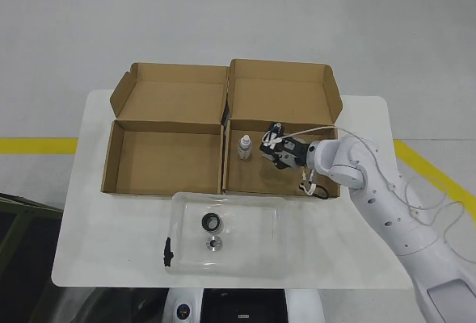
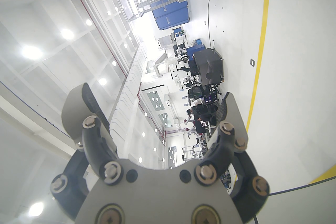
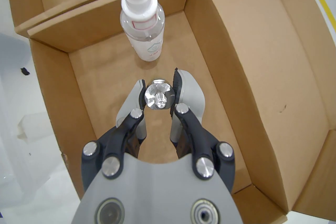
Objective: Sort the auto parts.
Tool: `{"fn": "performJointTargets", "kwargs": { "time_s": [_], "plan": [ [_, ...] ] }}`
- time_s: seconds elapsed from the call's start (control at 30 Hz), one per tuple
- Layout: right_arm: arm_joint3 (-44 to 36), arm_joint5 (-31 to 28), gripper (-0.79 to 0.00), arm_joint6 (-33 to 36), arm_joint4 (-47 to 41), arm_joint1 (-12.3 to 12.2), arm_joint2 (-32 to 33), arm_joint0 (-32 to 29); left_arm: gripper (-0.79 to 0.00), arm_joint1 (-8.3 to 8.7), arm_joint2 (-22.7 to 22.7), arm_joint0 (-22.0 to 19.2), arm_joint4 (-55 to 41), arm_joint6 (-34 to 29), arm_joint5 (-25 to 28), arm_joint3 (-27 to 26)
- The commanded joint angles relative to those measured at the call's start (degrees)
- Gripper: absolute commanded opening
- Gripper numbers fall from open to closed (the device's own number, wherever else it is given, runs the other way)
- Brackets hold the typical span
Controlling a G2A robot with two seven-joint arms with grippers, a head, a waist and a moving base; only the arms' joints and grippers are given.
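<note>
Silver metal part (image 3: 157, 97) sits clamped between the fingers of the right gripper (image 3: 159, 83), above the right cardboard box (image 3: 262, 51), near an upright spray bottle (image 3: 143, 20) that stands by that box's left wall. Just left of it lies the left box (image 1: 165, 161). On the near side, a clear tray (image 1: 254, 208) holds a black ring (image 1: 212, 221) and a metal disc (image 1: 213, 244). Away from the table, the left gripper (image 2: 157, 99) has its fingers spread wide
</note>
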State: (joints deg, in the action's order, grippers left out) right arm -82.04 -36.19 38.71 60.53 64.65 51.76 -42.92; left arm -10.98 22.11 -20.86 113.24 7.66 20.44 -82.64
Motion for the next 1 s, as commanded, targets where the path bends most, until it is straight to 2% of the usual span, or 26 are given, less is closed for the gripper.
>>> {"fn": "performJointTargets", "kwargs": {
  "time_s": [0.0, 0.33, 0.37, 0.47, 0.57, 0.73, 0.97],
  "plan": [
    [0.94, 0.12, -0.785, 0.32, -0.25, 0.22, -0.55, 0.40, 0.000, 0.00, 0.00, 0.00, 0.00, 0.00, 0.00, 0.00],
    [5.38, 0.53, -0.776, 2.75, -1.11, 1.38, -3.25, 2.65, 0.000, 0.00, 0.00, 0.00, 0.00, 0.00, 0.00, 0.00],
    [5.65, 0.65, -0.757, 2.80, -1.12, 1.49, -3.45, 2.82, 0.000, 0.00, 0.00, 0.00, 0.00, 0.00, 0.00, 0.00],
    [6.35, 1.13, -0.591, 3.18, -0.81, 1.81, -4.13, 3.27, 0.000, 0.00, 0.00, 0.00, 0.00, 0.00, 0.00, 0.00],
    [6.71, 1.23, -0.493, 3.05, -0.57, 2.02, -4.54, 3.47, 0.000, 0.00, 0.00, 0.00, 0.00, 0.00, 0.00, 0.00],
    [6.90, 0.80, -0.416, 2.42, -0.72, 2.26, -4.78, 3.52, 0.000, 0.00, 0.00, 0.00, 0.00, 0.00, 0.00, 0.00],
    [3.25, -0.17, -0.403, 2.19, -0.83, 1.41, -2.26, 1.65, 0.000, 0.00, 0.00, 0.00, 0.00, 0.00, 0.00, 0.00]
  ]
}}
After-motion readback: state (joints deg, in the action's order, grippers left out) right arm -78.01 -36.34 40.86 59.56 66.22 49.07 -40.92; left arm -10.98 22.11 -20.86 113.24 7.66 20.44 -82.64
